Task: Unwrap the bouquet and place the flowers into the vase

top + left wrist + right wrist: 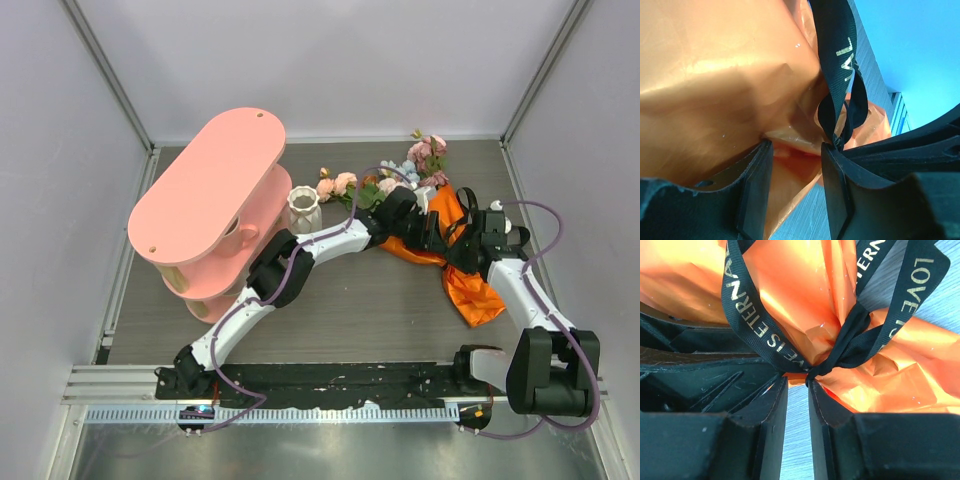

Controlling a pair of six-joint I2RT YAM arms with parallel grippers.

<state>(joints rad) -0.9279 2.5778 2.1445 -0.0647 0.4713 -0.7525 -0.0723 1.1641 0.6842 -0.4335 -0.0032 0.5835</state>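
Observation:
The bouquet lies on its side at the table's right middle. Its flowers point to the back and the orange paper tail points to the front. The white ribbed vase stands upright left of the flowers, beside the pink shelf. My left gripper is partly open across the orange paper near the black ribbon. My right gripper has its tips at the ribbon's knot. Its jaws stand a narrow gap apart, with only tabletop showing between them.
A tall pink two-tier shelf with a cup inside fills the left of the table. The vase stands close against it. The left arm stretches diagonally across the middle. Grey walls close in the back and both sides.

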